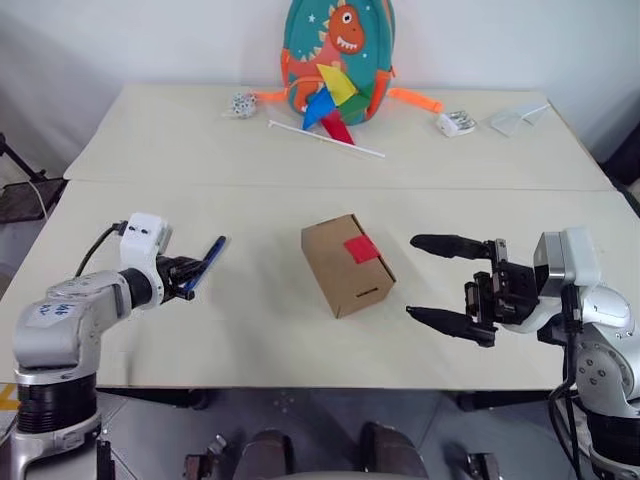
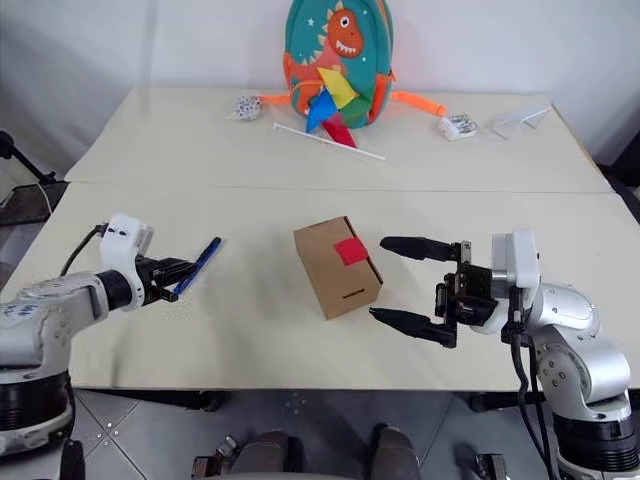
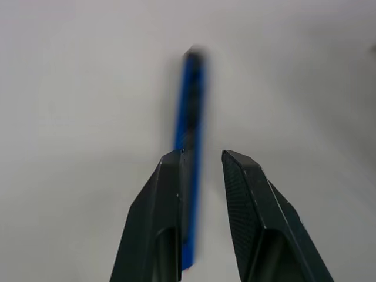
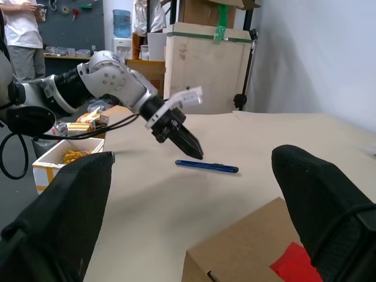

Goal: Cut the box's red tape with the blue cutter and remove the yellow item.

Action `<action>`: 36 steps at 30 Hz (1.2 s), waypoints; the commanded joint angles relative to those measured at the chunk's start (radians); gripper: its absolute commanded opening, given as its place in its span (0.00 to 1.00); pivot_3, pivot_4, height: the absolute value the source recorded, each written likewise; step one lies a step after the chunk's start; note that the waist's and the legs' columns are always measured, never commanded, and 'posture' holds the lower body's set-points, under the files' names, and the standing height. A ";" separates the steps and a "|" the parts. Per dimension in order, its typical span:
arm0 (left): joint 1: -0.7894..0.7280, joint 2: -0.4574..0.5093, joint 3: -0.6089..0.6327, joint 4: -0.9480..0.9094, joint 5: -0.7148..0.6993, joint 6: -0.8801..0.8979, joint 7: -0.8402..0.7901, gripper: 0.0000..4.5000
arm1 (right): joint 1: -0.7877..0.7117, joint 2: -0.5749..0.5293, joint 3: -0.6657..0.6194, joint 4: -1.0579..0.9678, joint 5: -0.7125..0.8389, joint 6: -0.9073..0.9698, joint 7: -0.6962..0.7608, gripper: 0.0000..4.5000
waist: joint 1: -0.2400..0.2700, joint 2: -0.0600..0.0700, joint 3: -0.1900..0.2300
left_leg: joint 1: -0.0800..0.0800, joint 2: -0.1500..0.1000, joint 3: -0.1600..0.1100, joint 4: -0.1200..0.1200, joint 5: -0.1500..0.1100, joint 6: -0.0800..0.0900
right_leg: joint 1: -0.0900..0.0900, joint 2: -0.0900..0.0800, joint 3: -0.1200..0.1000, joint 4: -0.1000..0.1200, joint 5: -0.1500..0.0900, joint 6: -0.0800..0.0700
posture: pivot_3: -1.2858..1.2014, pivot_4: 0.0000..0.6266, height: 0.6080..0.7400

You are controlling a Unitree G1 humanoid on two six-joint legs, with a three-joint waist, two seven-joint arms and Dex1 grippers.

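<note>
The brown box lies mid-table with the square of red tape across its flap seam and a slot in the end that faces me. At the table's left, the blue cutter lies pointing forward and to the right, with my left gripper part shut just above its near end. In the left wrist view the cutter runs between the two black fingers. My right gripper stands wide open just right of the box, pointing at it. The yellow item is hidden.
A dinosaur backpack and a colourful pinwheel on a white stick stand at the table's far side, with small items beside them. A seam joins the two tabletops. People and stacked cartons stand beyond the table's left end.
</note>
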 commanded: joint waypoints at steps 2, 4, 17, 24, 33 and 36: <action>-0.002 0.104 -0.041 0.008 -0.069 -0.186 -0.233 0.24 | -0.009 -0.023 -0.035 -0.023 0.028 0.006 0.000 1.00 | -0.004 0.000 0.000 | 0.000 0.000 0.002 0.000 0.000 0.000 | -0.001 0.000 0.000 0.000 0.000 0.000 | 0.52 0.24 1.00; -0.004 0.175 -0.098 0.051 -0.051 -0.290 -0.351 0.24 | -0.010 -0.031 -0.038 -0.024 0.030 0.012 -0.002 1.00 | -0.004 0.000 0.000 | 0.000 0.001 0.003 0.000 0.000 0.000 | -0.002 0.000 0.001 0.001 0.000 0.000 | 0.52 0.24 1.00; 0.128 0.123 0.048 0.172 0.022 -0.404 -0.105 0.62 | 0.039 -0.026 -0.055 -0.103 0.061 0.022 -0.055 1.00 | -0.014 -0.001 0.001 | 0.001 0.001 0.011 -0.003 -0.001 0.001 | -0.007 0.000 0.003 0.002 0.000 0.001 | 0.52 0.24 1.00; 0.150 0.110 0.024 0.177 0.012 -0.367 -0.069 0.88 | -0.021 0.007 0.002 -0.140 0.081 0.026 -0.069 1.00 | -0.004 -0.002 0.001 | 0.002 0.002 0.011 -0.003 -0.001 0.001 | -0.007 0.000 0.003 0.003 0.001 0.000 | 0.52 0.24 1.00; 0.116 0.080 -0.043 0.222 0.044 -0.287 0.024 0.74 | -0.014 0.006 0.026 -0.140 0.071 0.026 -0.061 1.00 | -0.004 -0.002 0.001 | 0.002 0.002 0.012 -0.003 -0.002 0.001 | -0.008 0.000 0.003 0.003 0.001 0.000 | 0.52 0.24 1.00; 0.122 0.091 -0.060 0.230 0.058 -0.285 0.025 0.54 | -0.015 0.007 0.025 -0.141 0.071 0.025 -0.064 1.00 | -0.004 -0.002 0.001 | 0.003 0.002 0.012 -0.003 -0.002 0.001 | -0.008 0.000 0.003 0.004 0.001 0.000 | 0.52 0.24 1.00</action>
